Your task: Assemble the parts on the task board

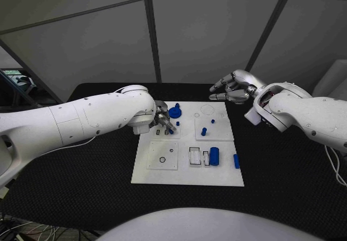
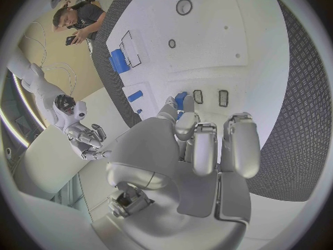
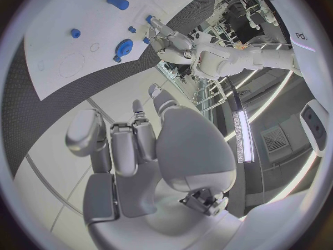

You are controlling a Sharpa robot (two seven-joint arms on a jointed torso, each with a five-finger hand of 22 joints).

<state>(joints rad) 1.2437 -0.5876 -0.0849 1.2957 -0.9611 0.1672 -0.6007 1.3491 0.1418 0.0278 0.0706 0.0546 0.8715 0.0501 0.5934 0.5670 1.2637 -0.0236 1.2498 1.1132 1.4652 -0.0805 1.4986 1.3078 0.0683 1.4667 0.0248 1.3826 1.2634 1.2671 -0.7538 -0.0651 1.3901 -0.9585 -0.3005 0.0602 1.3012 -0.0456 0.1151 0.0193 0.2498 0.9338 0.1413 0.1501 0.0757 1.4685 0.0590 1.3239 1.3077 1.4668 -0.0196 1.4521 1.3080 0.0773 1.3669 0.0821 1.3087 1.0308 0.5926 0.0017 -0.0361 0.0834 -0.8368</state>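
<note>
We see the board (image 1: 186,170) flat in the middle of the black surface (image 1: 87,186), long axis running away from the robot.

Parts: a blue cylinder (image 1: 214,155) lies on its side in the near-right area of the board, long axis pointing away from the robot, just beside a clear rectangular slot (image 1: 195,156). A thinner blue peg (image 1: 235,160) lies at the board's right edge, same direction. A short peg (image 1: 204,132) stands upright on the far-right square plate, with a smaller blue stub (image 1: 213,121) behind it. A round blue gear (image 1: 175,112) with a knob sits at the far-left area, near the left hand. The near-left plate (image 1: 163,155) shows a small ring hole.

Left hand (image 1: 163,119) hangs over the far-left part of the board, fingers curled downward. In the left wrist view the fingers (image 2: 205,148) bend in together above two small dark slots (image 2: 210,98), and a blue part (image 2: 180,101) peeks out at the fingertips. We can't tell whether it is pinched or just lies behind them; the contact is hidden by the fingers.

Right hand (image 1: 232,89) is raised off the board's far-right corner, above the surface, fingers loosely curled, holding nothing we can see. The right wrist view shows its fingers (image 3: 125,148) bent in with nothing between them; the gear (image 3: 124,47) and cylinder (image 3: 117,1) lie well apart from it.
</note>
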